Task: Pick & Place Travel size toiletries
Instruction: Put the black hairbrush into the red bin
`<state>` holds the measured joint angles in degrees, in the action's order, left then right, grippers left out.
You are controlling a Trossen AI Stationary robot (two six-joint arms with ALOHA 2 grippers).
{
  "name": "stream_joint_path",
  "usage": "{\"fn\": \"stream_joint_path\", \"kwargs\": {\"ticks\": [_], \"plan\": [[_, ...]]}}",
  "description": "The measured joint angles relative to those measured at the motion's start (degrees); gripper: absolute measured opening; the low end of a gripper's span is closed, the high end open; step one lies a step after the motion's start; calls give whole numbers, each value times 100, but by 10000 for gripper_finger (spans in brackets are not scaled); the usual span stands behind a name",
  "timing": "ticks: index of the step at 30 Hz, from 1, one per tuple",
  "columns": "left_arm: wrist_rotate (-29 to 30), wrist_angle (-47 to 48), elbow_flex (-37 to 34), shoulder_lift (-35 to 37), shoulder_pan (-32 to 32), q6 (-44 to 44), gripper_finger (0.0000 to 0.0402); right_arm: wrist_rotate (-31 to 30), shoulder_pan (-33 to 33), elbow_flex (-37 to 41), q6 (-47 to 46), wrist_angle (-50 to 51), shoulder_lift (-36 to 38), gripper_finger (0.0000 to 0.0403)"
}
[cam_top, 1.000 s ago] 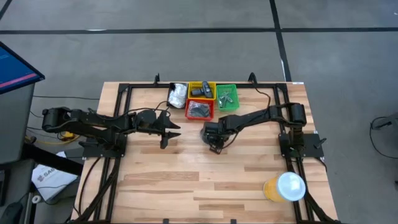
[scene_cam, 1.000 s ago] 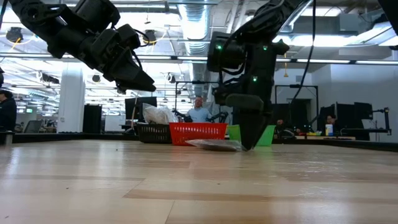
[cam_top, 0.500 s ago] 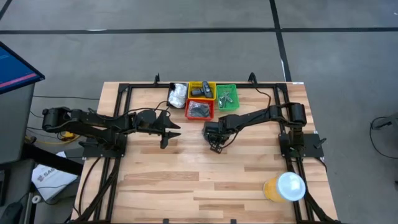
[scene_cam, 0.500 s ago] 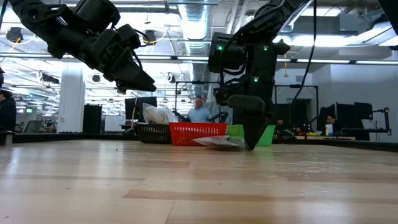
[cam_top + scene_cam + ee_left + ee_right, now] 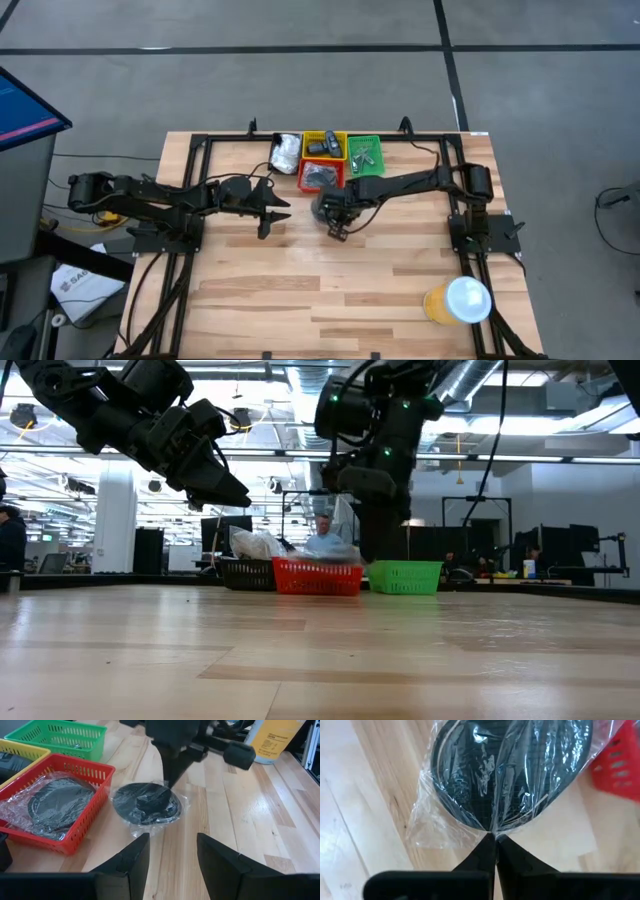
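The right pincer (image 5: 492, 840) is pinching a wrapped disc (image 5: 147, 805), half hiding it beside the red bin (image 5: 95, 775) holding another; the left pincer (image 5: 170, 855) is hanging spread.

black disc (image 5: 147, 805), red bin (image 5: 75, 827)

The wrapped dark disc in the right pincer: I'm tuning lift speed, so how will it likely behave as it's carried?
The right pincer pinches only the clear wrap, so the wrapped dark disc will probably dangle and swing. The glossy film looks slick and thin; it may slip or stretch. The disc itself seems stiff and flat, unlikely to roll once laid down.
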<state>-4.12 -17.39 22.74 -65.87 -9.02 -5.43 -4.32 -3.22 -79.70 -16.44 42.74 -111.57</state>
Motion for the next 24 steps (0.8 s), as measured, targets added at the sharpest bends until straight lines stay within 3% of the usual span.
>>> {"fn": "stream_joint_path", "kwargs": {"ticks": [11,24], "plan": [[1,0,-2,0,2,0,154,-11,-391,-532,326,186,11,0],[2,0,-2,0,2,0,154,-20,-1081,-568,445,176,11,0]]}}
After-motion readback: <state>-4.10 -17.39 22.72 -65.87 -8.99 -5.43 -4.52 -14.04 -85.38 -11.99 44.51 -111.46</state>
